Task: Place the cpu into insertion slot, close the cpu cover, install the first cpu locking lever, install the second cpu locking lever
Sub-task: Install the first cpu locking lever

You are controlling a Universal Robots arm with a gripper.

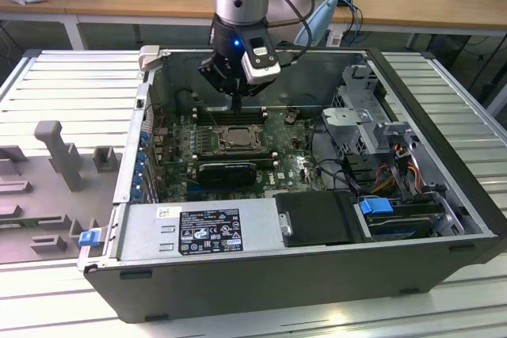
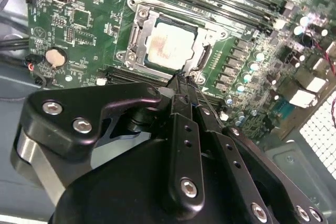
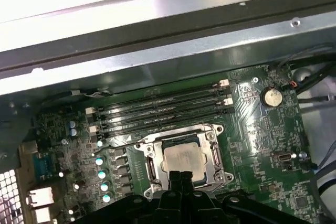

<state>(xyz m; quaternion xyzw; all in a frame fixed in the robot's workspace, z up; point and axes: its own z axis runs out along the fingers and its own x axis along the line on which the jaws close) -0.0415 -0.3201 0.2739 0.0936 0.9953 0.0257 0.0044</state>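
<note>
Gripper (image 2: 181,78) closed on nothing, poised just beside cpu (image 2: 169,46) seated in insertion slot (image 2: 135,38).

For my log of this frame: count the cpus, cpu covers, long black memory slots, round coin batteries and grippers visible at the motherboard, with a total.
cpu: 1
cpu cover: 1
long black memory slots: 8
round coin battery: 1
gripper: 1
Total: 12
</note>
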